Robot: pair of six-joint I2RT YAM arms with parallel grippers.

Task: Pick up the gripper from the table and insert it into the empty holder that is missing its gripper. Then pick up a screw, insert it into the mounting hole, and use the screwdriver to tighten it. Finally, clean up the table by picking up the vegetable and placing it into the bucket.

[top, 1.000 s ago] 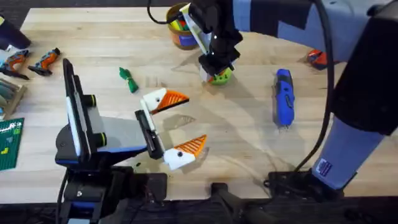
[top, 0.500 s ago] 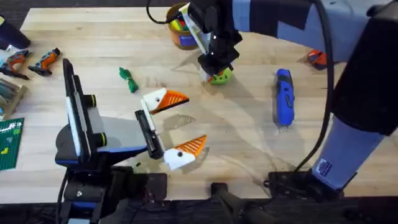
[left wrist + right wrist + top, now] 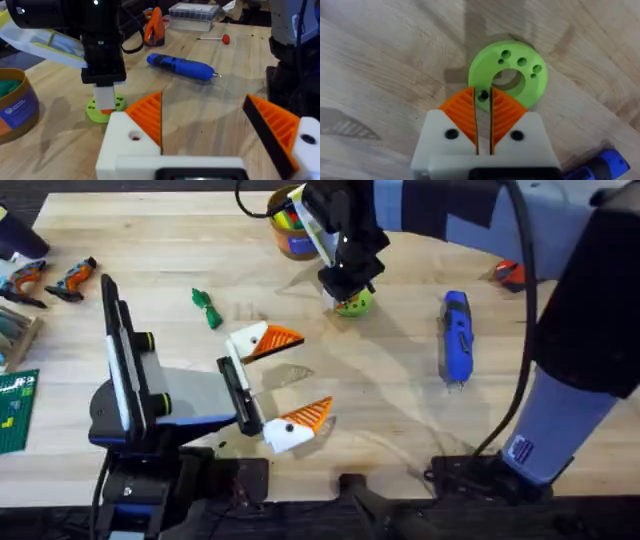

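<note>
My right gripper [image 3: 483, 92] stands over the lime-green disc [image 3: 512, 75], its orange pads shut on a small dark screw [image 3: 482, 95] at the disc's rim. In the overhead view the right gripper [image 3: 347, 288] is beside the bucket [image 3: 290, 228]. My left gripper [image 3: 313, 375] rests open near the table's [image 3: 400, 410] front. Each of its white holder blocks [image 3: 120, 150] carries an orange gripper wedge [image 3: 150, 117]. A mounting hole [image 3: 135, 136] shows on the far block. The blue screwdriver [image 3: 456, 335] lies to the right. The green vegetable [image 3: 206, 307] lies to the left.
Orange-and-black hand tools [image 3: 70, 277] and a green board [image 3: 15, 410] sit at the left edge. A red-handled driver [image 3: 215, 38] lies beyond the screwdriver [image 3: 180, 66]. The right arm's cable and body cover the back right.
The right gripper has shifted very slightly over the green disc. The left arm has stayed still.
</note>
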